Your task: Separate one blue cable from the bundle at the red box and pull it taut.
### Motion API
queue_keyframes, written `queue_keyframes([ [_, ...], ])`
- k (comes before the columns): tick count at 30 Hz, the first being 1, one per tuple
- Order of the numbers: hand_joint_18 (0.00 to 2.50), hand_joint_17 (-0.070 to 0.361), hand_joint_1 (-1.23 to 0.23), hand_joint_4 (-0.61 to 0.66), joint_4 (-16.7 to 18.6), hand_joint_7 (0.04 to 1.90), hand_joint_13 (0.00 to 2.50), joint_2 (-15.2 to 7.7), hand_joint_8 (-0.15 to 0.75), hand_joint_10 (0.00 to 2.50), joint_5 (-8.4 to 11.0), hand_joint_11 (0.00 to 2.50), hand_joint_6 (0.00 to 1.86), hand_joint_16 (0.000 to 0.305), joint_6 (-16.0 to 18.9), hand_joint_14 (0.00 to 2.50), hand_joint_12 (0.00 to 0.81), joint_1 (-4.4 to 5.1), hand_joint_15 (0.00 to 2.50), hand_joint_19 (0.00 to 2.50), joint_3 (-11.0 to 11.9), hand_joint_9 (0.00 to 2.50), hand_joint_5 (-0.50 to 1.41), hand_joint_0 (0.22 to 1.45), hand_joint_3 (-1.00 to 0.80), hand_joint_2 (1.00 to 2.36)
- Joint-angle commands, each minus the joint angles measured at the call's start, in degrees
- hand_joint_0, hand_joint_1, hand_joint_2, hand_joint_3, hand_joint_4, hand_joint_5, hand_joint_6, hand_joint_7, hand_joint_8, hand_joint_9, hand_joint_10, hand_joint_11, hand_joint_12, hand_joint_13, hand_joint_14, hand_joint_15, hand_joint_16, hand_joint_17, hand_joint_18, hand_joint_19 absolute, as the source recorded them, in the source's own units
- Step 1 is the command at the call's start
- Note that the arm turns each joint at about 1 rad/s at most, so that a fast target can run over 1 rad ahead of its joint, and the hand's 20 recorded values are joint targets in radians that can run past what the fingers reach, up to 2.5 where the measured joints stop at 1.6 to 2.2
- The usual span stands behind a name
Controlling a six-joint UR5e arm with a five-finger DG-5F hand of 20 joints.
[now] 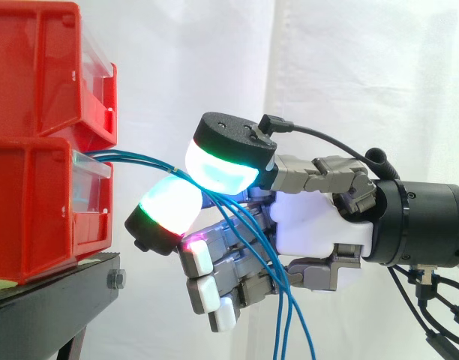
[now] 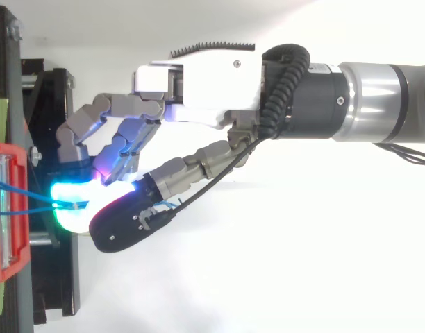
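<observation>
Progress, as I read it, is about midway. The robot's hand [image 1: 319,217] sits just in front of the lower red plastic box [image 1: 34,210]. Two of its glowing fingertips [image 1: 222,161] are closed toward each other on the bundle of thin blue cables [image 1: 132,159], a little way out from the box's clear front strip, and the other fingers curl loosely beneath. From the top view I see blue cable [image 2: 32,202] running from the box straight into the lit pads. I can't tell whether the pinch holds one cable or several, so I'd count the separating as unconfirmed. The pulling is left to do: the short span between box and pads bows a little rather than running straight. That span's long axis lies near level, pointing away from the box toward the arm. Past the pinch the strands turn and hang steeply down across the curled fingers, leaving the side view at its bottom edge. I judge that a draw away from the box would tighten whatever is held.
</observation>
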Motion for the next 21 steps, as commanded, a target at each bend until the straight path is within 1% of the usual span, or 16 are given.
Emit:
queue_keyframes([
  [1, 0.79, 0.122, -0.73, 0.1, -0.11, 0.98, 0.98, 0.0, 0.312, 0.02, 0.07, 0.95, 0.87, 0.054, 0.04, 0.03, 0.401, -0.02, 0.74, 0.81, -0.05, 0.9, -0.21, 0.62, -0.15, 1.02],
  [3, 0.79, 0.122, -0.75, 0.08, -0.11, 0.97, 0.98, 0.0, 0.312, 0.02, 0.07, 0.97, 0.87, 0.054, 0.04, 0.03, 0.398, -0.02, 0.75, 0.8, -0.05, 0.91, -0.21, 0.62, -0.16, 1.02],
  [4, 0.8, 0.121, -0.77, 0.05, -0.11, 0.99, 0.99, 0.0, 0.309, 0.02, -0.02, 0.99, 0.87, 0.054, 0.04, 0.03, 0.399, -0.02, 0.75, 0.79, -0.05, 0.91, -0.21, 0.64, -0.17, 1.02],
  [7, 0.84, 0.12, -0.82, 0.04, -0.2, 0.97, 1.01, 0.0, 0.305, 0.03, -0.11, 1.02, 0.91, 0.054, 0.04, 0.03, 0.397, -0.11, 0.76, 0.79, -0.05, 0.92, -0.21, 0.67, -0.25, 1.02],
  [10, 0.86, 0.12, -0.84, 0.03, -0.2, 0.98, 1.02, 0.0, 0.306, 0.02, -0.11, 1.04, 0.92, 0.053, 0.04, 0.03, 0.401, -0.11, 0.76, 0.78, -0.05, 0.95, -0.21, 0.69, -0.31, 1.01],
  [12, 0.86, 0.12, -0.85, 0.02, -0.2, 1.03, 1.03, 0.0, 0.313, 0.02, -0.11, 1.05, 0.93, 0.053, 0.04, 0.03, 0.396, -0.11, 0.78, 0.78, -0.14, 0.96, -0.2, 0.7, -0.37, 1.01],
  [14, 0.89, 0.119, -0.87, -0.01, -0.2, 1.1, 1.05, 0.0, 0.309, 0.02, -0.11, 1.08, 0.93, 0.053, 0.04, 0.03, 0.395, -0.11, 0.78, 0.77, -0.14, 1.02, -0.19, 0.73, -0.41, 1.01],
  [19, 0.91, 0.118, -0.87, -0.06, -0.28, 1.14, 1.08, 0.0, 0.308, 0.02, -0.02, 1.1, 0.93, 0.052, 0.04, 0.03, 0.392, -0.11, 0.8, 0.77, -0.05, 1.06, -0.19, 0.77, -0.5, 1.0],
  [21, 0.92, 0.117, -0.87, -0.06, -0.28, 1.17, 1.08, 0.0, 0.307, 0.03, 0.07, 1.11, 0.93, 0.052, 0.04, 0.03, 0.389, -0.11, 0.8, 0.77, -0.14, 1.08, -0.18, 0.78, -0.5, 1.0],
])
